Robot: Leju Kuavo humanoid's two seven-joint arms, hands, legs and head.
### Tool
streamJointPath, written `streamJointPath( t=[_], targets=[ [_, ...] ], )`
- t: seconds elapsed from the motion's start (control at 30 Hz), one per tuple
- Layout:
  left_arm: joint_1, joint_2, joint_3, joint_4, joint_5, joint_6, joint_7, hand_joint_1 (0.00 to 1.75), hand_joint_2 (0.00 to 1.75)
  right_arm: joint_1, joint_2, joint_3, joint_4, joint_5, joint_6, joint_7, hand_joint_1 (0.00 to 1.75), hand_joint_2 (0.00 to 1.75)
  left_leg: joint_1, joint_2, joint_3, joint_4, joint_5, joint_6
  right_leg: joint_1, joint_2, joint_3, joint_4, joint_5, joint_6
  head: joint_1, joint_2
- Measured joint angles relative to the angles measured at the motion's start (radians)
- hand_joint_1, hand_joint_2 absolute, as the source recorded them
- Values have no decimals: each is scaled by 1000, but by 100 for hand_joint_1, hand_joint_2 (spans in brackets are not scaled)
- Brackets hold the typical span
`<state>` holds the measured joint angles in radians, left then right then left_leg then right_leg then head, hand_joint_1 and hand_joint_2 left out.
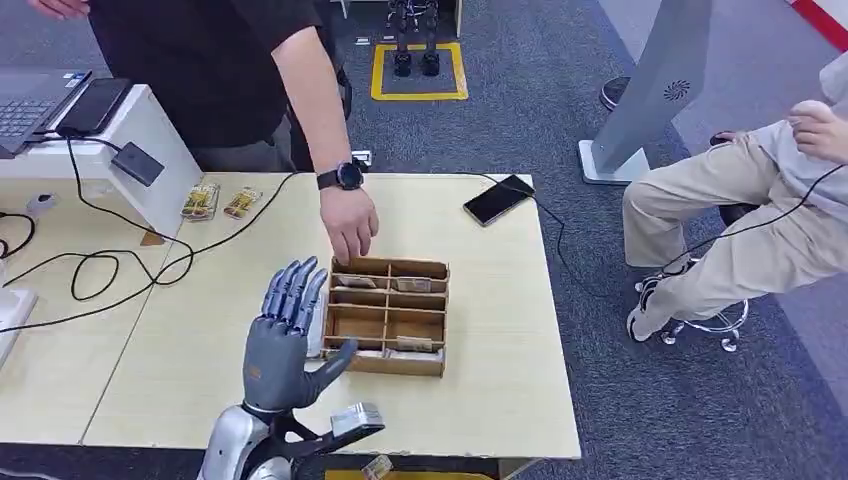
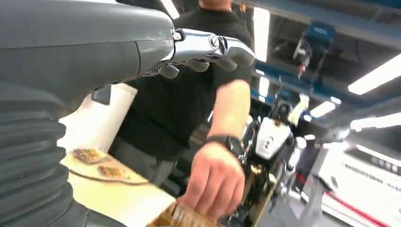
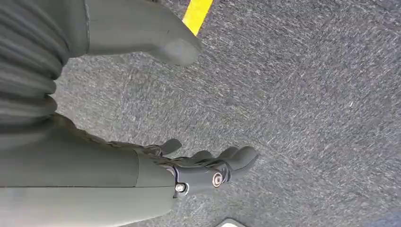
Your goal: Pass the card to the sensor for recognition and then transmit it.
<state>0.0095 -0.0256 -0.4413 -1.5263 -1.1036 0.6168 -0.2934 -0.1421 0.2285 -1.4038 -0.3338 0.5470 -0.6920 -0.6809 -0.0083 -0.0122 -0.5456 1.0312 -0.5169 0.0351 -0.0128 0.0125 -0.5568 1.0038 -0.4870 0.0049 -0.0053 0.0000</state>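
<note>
Head view: the robot's left hand [image 1: 285, 335] stands upright over the tabletop [image 1: 490, 300], fingers spread and holding nothing, just beside the near-left corner of a wooden divided box [image 1: 388, 315]. The cards [image 1: 400, 285] stand on edge in the box's compartments; which of them is the one to be passed cannot be told. A person's hand [image 1: 350, 225], wearing a wristwatch [image 1: 341, 177], reaches into the far-left compartment of the same box. The right wrist view shows the right hand [image 3: 208, 165] hanging over grey carpet, fingers loosely extended and empty. A small dark device [image 1: 137, 162] on the slanted white stand at the left may be the sensor, though this is a judgement only.

Risks, as judged from this arrangement. Two hands converge on one small box: a reach by the left hand now could strike the person's fingers or knock the box askew. The cards stand on edge between thin partitions, so broad fingers may fail to lift an edge, or may drag two cards together. Cables [image 1: 120, 265] cross the tabletop between box and stand; a card carried low could snag them. A phone [image 1: 498, 199] rests near the far edge, clear of the route.
</note>
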Motion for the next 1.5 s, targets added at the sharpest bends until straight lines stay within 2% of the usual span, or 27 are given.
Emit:
streamJointPath(
  t=[0.13, 0.3, 0.53, 0.9, 1.2, 1.4, 1.5],
  targets=[
    [3, 2, -7, 18, 0, -2, 0, 0, 175, 0, 0, 2, 0, -1, 0, 0, 0, 175, 0, 0, 0, 0, 0, 0, 0, 0, 0, 0, 0, 0, 0, 0],
    [3, 10, -18, 39, -28, -67, 13, 0, 175, 3, 0, 13, 0, -13, 0, 1, 0, 175, 0, 0, 0, 0, 0, 0, 0, 0, 0, 0, 0, 0, 0, 0],
    [-4, 20, -42, 103, -152, -103, 91, 0, 175, 5, -1, 39, 0, -24, 0, 8, 0, 175, 0, 0, 0, 0, 0, 0, 0, 0, 0, 0, 0, 0, 0, 0],
    [-16, 21, -54, 153, -179, -104, 111, 0, 175, 7, -1, 52, 0, -25, 0, 12, 0, 175, 0, 0, 0, 0, 0, 0, 0, 0, 0, 0, 0, 0, 0, 0],
    [-44, 18, -62, 205, -275, -98, 191, 0, 175, 9, -1, 75, 0, -31, 0, 17, 0, 175, 0, 0, 0, 0, 0, 0, 0, 0, 0, 0, 0, 0, 0, 0],
    [-55, -5, -62, 245, -351, -37, 268, 0, 175, 10, -1, 77, 0, -20, 0, 23, 0, 175, 0, 0, 0, 0, 0, 0, 0, 0, 0, 0, 0, 0, 0, 0],
    [-62, -12, -62, 258, -366, -32, 291, 0, 175, 10, -1, 77, 0, -16, 0, 23, 0, 175, 0, 0, 0, 0, 0, 0, 0, 0, 0, 0, 0, 0, 0, 0]
  ],
)
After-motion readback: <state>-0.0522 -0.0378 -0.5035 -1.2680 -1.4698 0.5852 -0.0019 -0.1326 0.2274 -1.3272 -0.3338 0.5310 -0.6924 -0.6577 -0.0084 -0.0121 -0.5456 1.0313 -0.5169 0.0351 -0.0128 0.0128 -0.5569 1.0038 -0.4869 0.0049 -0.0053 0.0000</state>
